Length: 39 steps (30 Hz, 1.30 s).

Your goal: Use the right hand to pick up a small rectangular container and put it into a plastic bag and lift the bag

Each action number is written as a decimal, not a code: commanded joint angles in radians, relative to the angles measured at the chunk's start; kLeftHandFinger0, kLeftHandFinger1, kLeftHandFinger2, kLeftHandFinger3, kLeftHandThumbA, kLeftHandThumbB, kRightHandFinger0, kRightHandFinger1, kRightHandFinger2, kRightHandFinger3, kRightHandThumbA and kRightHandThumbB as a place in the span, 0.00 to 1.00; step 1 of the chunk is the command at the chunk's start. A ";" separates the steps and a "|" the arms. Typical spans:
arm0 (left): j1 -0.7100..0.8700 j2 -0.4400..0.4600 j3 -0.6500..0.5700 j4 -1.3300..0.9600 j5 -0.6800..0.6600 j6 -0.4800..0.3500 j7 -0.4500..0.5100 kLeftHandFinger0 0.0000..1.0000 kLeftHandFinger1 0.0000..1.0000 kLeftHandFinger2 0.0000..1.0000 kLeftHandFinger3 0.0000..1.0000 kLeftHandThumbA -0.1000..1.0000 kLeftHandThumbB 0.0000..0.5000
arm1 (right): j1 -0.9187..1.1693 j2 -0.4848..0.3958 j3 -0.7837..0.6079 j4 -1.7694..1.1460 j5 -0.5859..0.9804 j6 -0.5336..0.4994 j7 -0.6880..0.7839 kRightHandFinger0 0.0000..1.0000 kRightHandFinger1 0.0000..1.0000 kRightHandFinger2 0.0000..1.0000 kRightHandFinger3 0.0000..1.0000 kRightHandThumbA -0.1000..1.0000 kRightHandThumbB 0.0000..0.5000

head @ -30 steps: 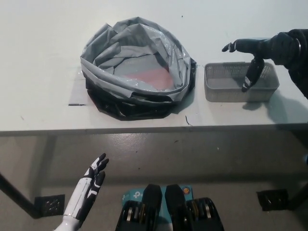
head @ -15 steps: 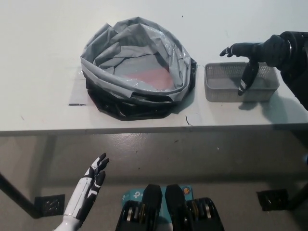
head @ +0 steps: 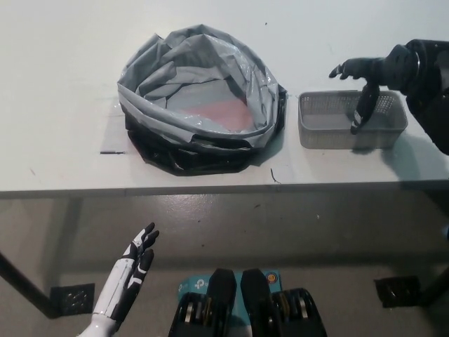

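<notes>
Right hand (head: 365, 88) hangs spread and empty over the mesh container (head: 351, 121) – just right of the bag (head: 200, 98) on the worktop (head: 63, 63) – so close squarely across its long walls; left hand (head: 133, 270) idles below, released.

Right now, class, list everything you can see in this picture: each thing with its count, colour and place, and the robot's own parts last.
plastic bag: one, grey and black, open, on the table's middle.
mesh container: one, grey, rectangular, on the table right of the bag, apart from it.
table: one, white, across the upper picture.
floor plates: two, black, lower left and lower right under the table.
left hand: one, white, open, resting low at lower left, below the table edge.
right hand: one, black, open, over the container, fingers pointing left, thumb pointing down.
</notes>
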 commanded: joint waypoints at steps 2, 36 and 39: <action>-0.017 0.013 0.008 -0.033 0.010 -0.019 0.001 1.00 1.00 1.00 1.00 1.00 0.51 | -0.103 0.006 -0.012 0.081 -0.021 -0.088 -0.069 1.00 1.00 1.00 1.00 1.00 1.00; -0.045 0.016 0.010 -0.040 -0.001 -0.009 -0.011 1.00 1.00 1.00 1.00 1.00 0.55 | -0.169 0.043 -0.111 0.202 0.049 -0.120 0.000 1.00 1.00 1.00 1.00 1.00 0.91; -0.043 0.015 0.010 -0.048 0.001 0.002 -0.010 1.00 1.00 1.00 1.00 1.00 0.54 | -0.167 0.048 -0.101 0.210 0.032 -0.083 -0.004 1.00 1.00 1.00 1.00 1.00 1.00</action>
